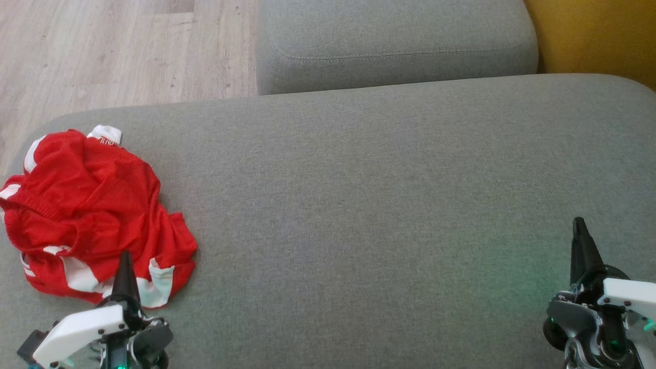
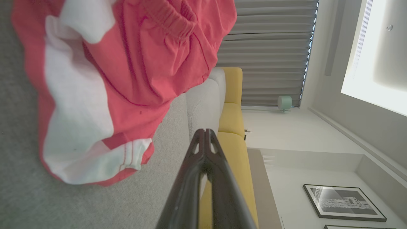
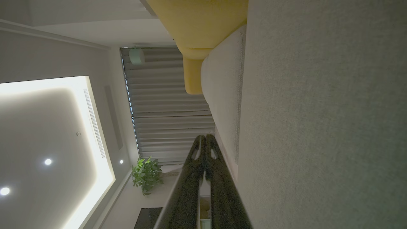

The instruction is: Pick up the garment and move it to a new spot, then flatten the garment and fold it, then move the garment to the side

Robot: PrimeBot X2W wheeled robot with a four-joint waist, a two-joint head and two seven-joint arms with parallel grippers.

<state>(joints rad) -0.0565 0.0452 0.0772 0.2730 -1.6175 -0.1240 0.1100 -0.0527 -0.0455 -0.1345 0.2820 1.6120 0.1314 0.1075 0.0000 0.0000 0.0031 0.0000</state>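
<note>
**Preparing the first pick-up**

On the broad grey fabric sofa cushion (image 1: 359, 205), the lift looks not yet begun. The crumpled red-and-white mesh garment (image 1: 87, 205) lies bunched at its left end. The left gripper (image 1: 124, 259), fingers pressed together and empty, hovers by the near hem and must open first. The right gripper (image 1: 579, 225), likewise closed, is well apart.

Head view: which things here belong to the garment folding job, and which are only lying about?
For the job:
red and white garment, crumpled on the grey seat
left gripper, shut, close to the garment
right gripper, shut, far from it

Only lying about:
grey cushion behind the seat
yellow sofa
wooden floor
</note>
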